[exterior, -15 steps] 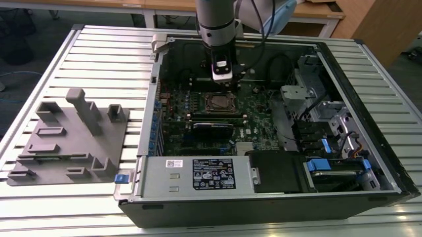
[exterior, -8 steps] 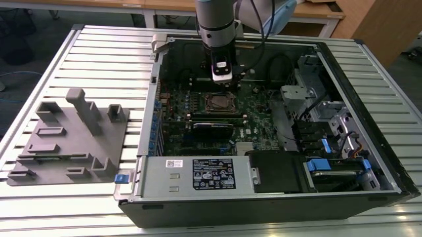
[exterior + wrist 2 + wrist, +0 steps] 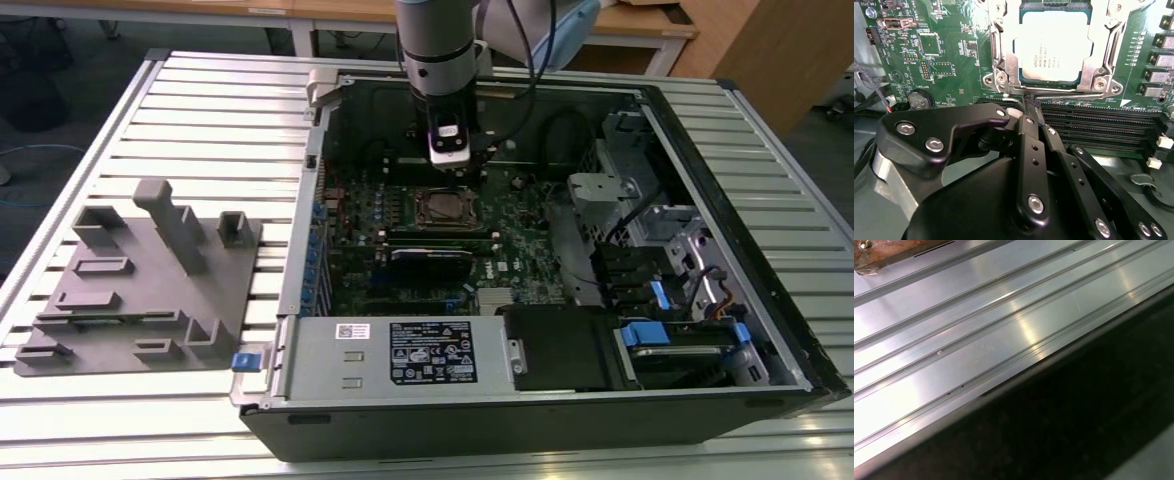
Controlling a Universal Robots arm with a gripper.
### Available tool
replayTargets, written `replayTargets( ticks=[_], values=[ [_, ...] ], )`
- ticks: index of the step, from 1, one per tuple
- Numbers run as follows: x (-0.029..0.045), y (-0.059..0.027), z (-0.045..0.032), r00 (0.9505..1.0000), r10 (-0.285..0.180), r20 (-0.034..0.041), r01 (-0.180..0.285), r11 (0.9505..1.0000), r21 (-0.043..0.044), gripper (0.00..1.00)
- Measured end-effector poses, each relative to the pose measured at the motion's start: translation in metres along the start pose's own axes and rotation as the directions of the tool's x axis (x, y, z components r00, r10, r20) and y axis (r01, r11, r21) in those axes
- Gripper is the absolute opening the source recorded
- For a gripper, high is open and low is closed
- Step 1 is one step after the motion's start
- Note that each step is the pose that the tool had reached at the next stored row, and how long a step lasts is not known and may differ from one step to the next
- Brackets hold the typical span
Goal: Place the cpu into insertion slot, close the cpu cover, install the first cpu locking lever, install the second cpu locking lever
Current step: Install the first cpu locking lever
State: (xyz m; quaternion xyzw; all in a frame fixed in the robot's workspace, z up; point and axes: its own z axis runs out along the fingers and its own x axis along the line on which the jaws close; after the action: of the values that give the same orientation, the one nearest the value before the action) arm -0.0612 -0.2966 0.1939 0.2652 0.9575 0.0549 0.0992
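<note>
I am holding my black gripper (image 3: 1030, 107) low over the green circuit board, its fingertips pressed together at the edge of the socket. In the second wrist view the fingertips are touching a thin silvery wire locking lever (image 3: 1019, 95), which runs along the socket edge nearest the gripper, at 6 o'clock of the chip.

The cpu (image 3: 1054, 45), a pale silvery-grey square chip, is already lying in the insertion slot (image 3: 442, 207), a small square socket with a silvery metal rim. The cpu cover (image 3: 1094, 47), a thin silvery metal frame plate with a square window, is lying flat around the chip, framing it on all sides.

I judge that the step in hand is working a locking lever. To do it well, I am keeping the tips on the wire itself, not on the cover. I am pushing steadily, so the wire does not spring off. The long black memory slots (image 3: 1094, 125) are lying just beside the fingertips, so clearance there needs watching.
</note>
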Motion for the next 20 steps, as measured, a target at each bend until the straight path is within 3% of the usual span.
replayTargets(
  ticks=[20],
  values=[
    [0.0001,-0.0001,0.0006,1.0000,0.000,0.0000,0.000,1.0000,0.0001,0.11]
  ],
)
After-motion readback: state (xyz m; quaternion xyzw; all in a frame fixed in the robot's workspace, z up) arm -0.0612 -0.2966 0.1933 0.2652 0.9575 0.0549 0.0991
